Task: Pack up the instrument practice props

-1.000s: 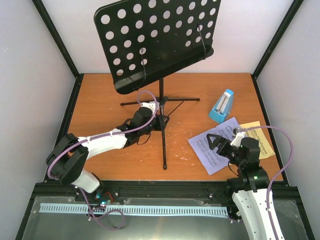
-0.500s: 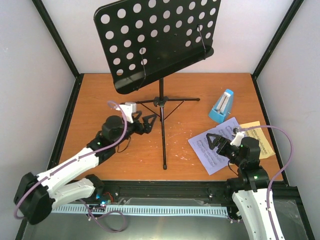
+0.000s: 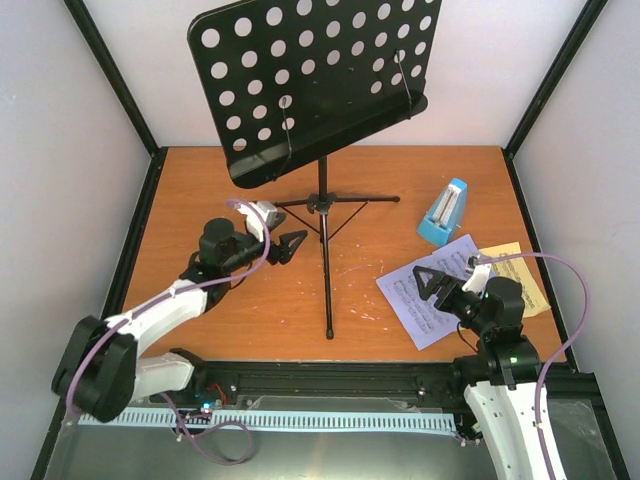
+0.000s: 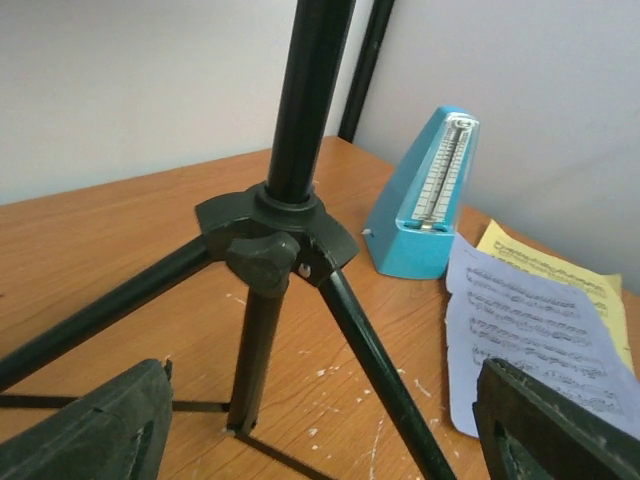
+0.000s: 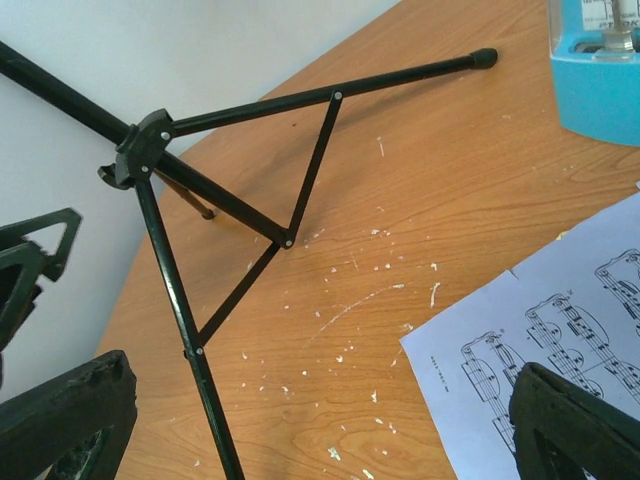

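Two things differ from a second ago, both on the left. My left gripper [image 3: 292, 244] was in at the hub where the legs meet the pole, nearly shut there. It has since backed off to the left and now hangs just beside the pole with its jaws spread wide and nothing between them. From the left wrist view I look straight at the hub and its tightening knob [image 4: 272, 258], a little way ahead of the fingers.

Nothing else has moved. The black tripod music stand with the round-holed desk [image 3: 310, 85] stands upright at the far middle of the orange wooden table [image 3: 200, 190], legs fully spread. The small blue wedge metronome with a clear cover [image 3: 444, 213] sits to its right. Nearer, the white sheet-music page [image 3: 415, 318] overlaps the yellow page [image 3: 530, 288].

My right gripper [image 3: 426, 281] hovers over the white page, jaws wide and empty, as before.

I read the visit to the hub as work on the knob, perhaps loosening it, though I cannot confirm that. Packing has barely begun: the stand is unfolded and nothing is gathered.
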{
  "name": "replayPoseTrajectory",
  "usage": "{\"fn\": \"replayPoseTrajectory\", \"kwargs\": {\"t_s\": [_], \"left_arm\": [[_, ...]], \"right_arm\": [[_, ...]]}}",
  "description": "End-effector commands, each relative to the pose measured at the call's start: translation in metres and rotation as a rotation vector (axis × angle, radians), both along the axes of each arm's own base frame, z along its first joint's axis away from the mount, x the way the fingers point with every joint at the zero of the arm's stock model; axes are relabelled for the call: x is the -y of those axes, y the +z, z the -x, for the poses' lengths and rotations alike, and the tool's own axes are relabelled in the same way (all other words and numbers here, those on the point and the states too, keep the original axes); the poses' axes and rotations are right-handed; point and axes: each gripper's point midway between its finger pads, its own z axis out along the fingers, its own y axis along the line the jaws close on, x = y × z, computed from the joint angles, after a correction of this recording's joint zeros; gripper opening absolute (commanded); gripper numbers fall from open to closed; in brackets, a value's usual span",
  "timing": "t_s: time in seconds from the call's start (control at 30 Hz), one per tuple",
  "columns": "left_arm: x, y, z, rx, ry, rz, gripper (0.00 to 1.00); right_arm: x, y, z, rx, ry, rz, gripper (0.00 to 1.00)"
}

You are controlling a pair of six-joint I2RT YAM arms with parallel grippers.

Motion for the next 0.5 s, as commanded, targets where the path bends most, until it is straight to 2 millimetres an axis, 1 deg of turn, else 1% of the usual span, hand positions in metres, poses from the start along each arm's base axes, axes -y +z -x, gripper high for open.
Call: {"fn": "replayPoseTrajectory", "kwargs": {"t_s": [0.0, 0.1, 0.23, 0.47], "left_arm": [[0.022, 0.035, -0.013, 0.118, -0.125, 0.034, 0.80], [0.029, 0.031, -0.024, 0.087, -0.144, 0.033, 0.74], [0.034, 0.027, -0.035, 0.060, -0.155, 0.035, 0.69], [0.038, 0.019, -0.047, 0.026, -0.148, 0.025, 0.58]], "right_arm": [[0.001, 0.015, 0.002, 0.051, 0.000, 0.007, 1.00], [0.000, 0.012, 0.001, 0.041, 0.003, 0.003, 1.00], [0.000, 0.011, 0.001, 0.038, 0.004, 0.004, 1.00], [-0.001, 0.006, -0.001, 0.027, 0.007, -0.006, 1.00]]}}
